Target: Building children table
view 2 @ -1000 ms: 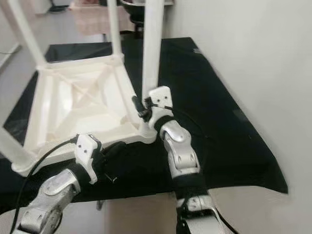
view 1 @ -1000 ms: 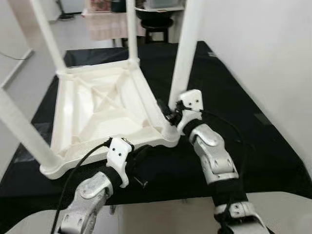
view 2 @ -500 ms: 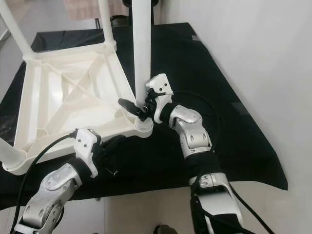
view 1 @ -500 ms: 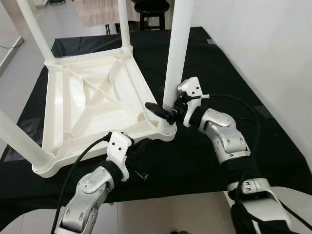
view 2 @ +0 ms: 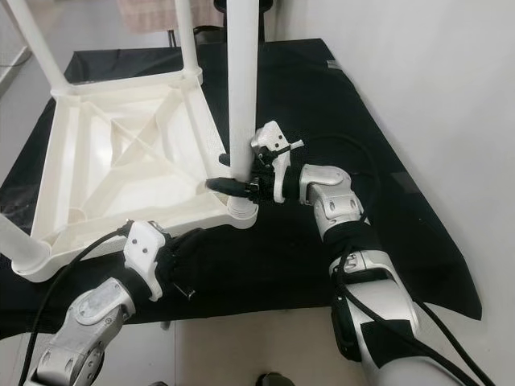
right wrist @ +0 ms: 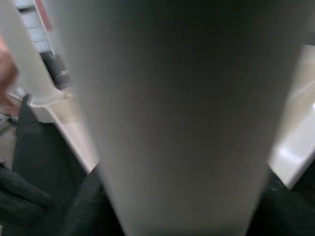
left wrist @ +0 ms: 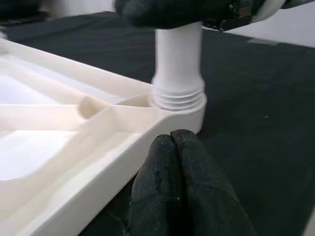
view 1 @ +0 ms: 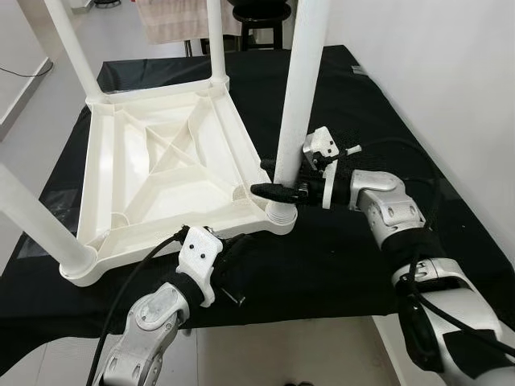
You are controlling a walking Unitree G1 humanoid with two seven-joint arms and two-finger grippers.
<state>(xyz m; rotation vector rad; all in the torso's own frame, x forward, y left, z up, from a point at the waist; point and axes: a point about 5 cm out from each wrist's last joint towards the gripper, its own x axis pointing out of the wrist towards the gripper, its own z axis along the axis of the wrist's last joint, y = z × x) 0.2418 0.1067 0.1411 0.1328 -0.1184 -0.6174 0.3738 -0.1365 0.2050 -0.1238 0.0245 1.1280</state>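
Observation:
A white plastic children's table (view 1: 173, 229) lies upside down on a black cloth, with its legs pointing up. The near right leg (view 1: 298, 88) stands in its corner socket (view 1: 280, 215). My right gripper (view 1: 278, 187) reaches in level from the right and is shut on this leg just above the socket, one black finger (view 1: 269, 190) crossing in front of it. In the right wrist view the leg (right wrist: 182, 113) is very close. My left gripper (left wrist: 177, 164) is shut with nothing in it, low on the cloth just in front of that corner (left wrist: 179, 105).
The black cloth (view 1: 362, 104) covers a raised work table under the children's table and ends above the floor. A white wall (view 1: 451, 80) runs close along the right. Three more legs (view 1: 72, 48) rise at the other corners. A dark stool (view 1: 261, 12) stands at the back.
My right gripper has turned from upright beside the leg's base to level, with a finger now across the front of the leg. The camera shifted. The left gripper has stayed put.

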